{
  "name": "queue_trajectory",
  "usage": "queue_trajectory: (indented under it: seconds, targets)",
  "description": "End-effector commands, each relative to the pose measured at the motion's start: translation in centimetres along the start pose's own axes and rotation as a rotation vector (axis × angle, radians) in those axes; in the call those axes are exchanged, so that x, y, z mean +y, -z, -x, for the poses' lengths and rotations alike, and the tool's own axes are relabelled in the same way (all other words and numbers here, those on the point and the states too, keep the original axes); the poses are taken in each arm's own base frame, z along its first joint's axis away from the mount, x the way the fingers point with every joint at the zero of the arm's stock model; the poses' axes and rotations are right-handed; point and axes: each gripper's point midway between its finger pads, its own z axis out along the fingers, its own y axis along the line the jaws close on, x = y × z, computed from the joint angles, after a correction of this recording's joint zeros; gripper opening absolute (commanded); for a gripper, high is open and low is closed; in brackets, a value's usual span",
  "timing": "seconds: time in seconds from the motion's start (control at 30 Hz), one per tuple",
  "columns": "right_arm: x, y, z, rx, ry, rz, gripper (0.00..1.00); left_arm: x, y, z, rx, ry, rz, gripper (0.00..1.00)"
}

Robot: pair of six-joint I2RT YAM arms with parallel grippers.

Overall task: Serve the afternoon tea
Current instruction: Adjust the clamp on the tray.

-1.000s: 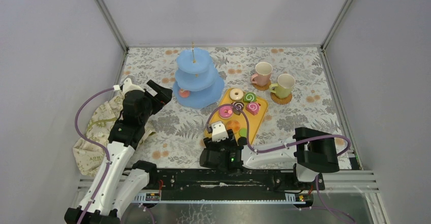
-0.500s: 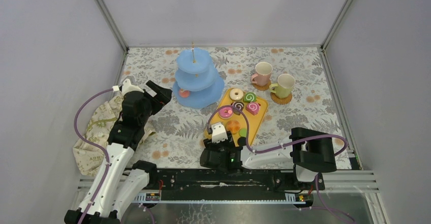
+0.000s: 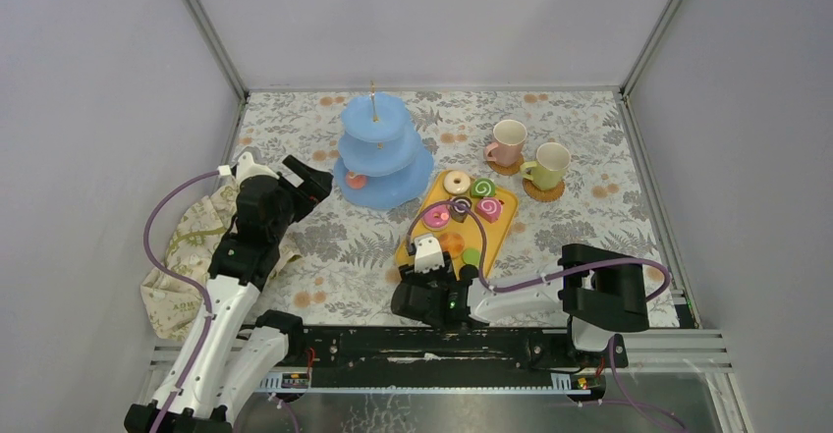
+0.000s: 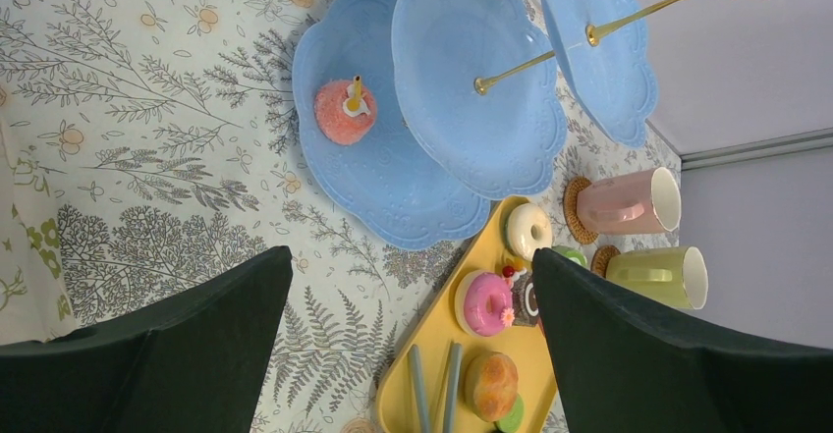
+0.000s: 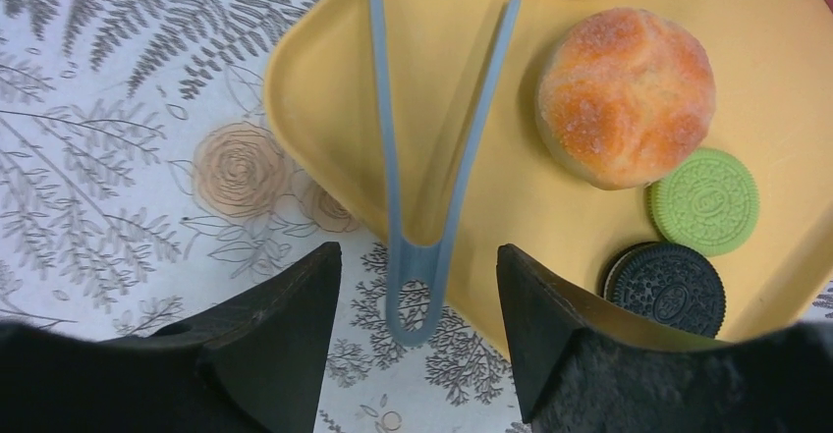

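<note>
1. Landmark: the yellow rectangular plastic tray (image 5: 324, 89), which carries most of the small toy pastries. All places below are given from it.
2. Step in hand (a judgement): fetching the serving tool. The pale blue plastic tongs (image 5: 385, 109) lie with both arms on the tray and their joined end hanging over its near corner onto the floral table cover (image 5: 118, 158).
3. The right gripper (image 5: 417, 266) hovers over that joined end. Its jaws are apart, one finger on each side of the tongs, and neither touches them.
4. The left gripper (image 4: 411, 256) waits well to the tray's left with its jaws wide apart and nothing between them.
5. Task things:
   - The light-blue three-tier stand (image 4: 373, 188) sits just beyond the tray's far-left corner, with one pink pastry (image 4: 345, 111) on its bottom tier.
   - The pink mug (image 3: 508, 142) and the pale green mug (image 3: 550, 165) stand beyond the tray's far-right corner.
6. The next move probably calls for lowering the right gripper and closing it across the tongs' arms, not on the stiff joint, so that a squeeze will work them.
7. Edges: the tray's raised rim lies under the tongs. The black sandwich biscuit (image 5: 665, 289) is near the right-hand finger, with the green biscuit (image 5: 705, 200) and the orange sugared bun (image 5: 626, 94) just beyond it.
8. Open room: bare table cover lies to the tray's left, between it and the cloth at the far left.
</note>
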Motion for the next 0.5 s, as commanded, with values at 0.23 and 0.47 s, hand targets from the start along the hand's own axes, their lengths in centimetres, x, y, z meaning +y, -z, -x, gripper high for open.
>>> queue_trajectory:
  seconds: [0.23,0.47]
  targets:
    - [-0.7,-0.2,1.4,-0.024,-0.102,0.019,0.65,-1.3,-0.4,1.1,-0.045,0.007,-0.045,1.00]
    - [-0.4,-0.8,1.4,-0.013,-0.117,0.045,0.62,-1.1,-0.6,1.0,-0.044,0.007,-0.040,1.00]
